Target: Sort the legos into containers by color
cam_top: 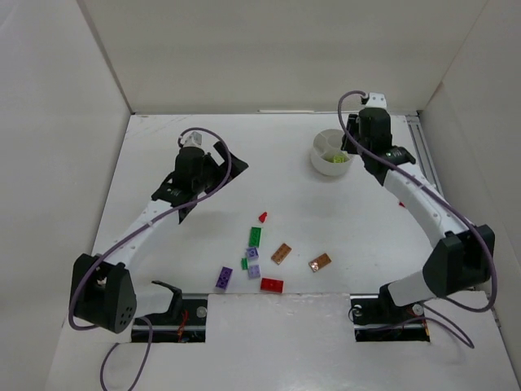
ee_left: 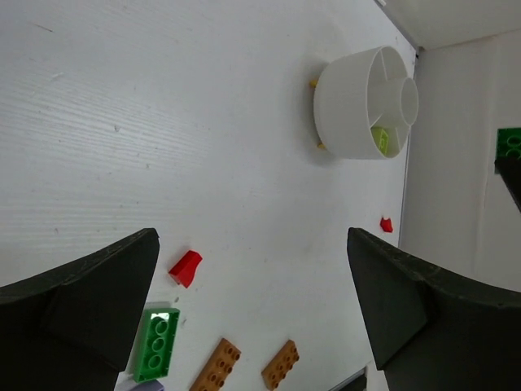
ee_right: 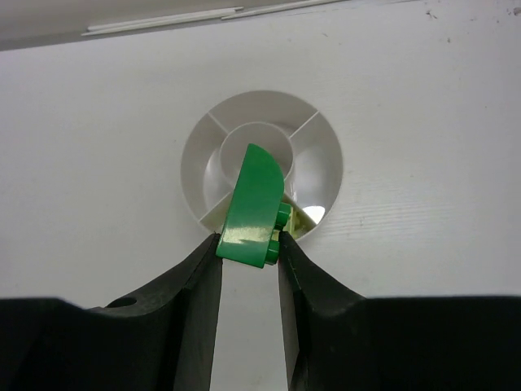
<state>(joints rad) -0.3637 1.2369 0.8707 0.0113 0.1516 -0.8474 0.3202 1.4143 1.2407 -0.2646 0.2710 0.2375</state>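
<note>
The white round dish [cam_top: 319, 161] with its wedge containers stands at the back right. My right gripper [ee_right: 249, 248] hangs just over it, shut on a green lego [ee_right: 252, 208] held on edge above the dish's rim [ee_right: 195, 163]. A lime lego [ee_right: 303, 218] lies in one wedge. My left gripper [ee_left: 252, 318] is wide open above the table at the left, holding nothing. The loose legos lie mid-table: a small red one [cam_top: 263, 217], a green one [cam_top: 255, 236], lilac ones [cam_top: 252, 253], a purple one [cam_top: 224, 278], a red one [cam_top: 272, 284] and two orange-brown ones [cam_top: 281, 253].
A small red piece [cam_top: 401, 204] lies apart beside the right arm. White walls close in the table on the left, back and right. The left wrist view shows the dish wall [ee_left: 346, 114] far ahead of the open fingers.
</note>
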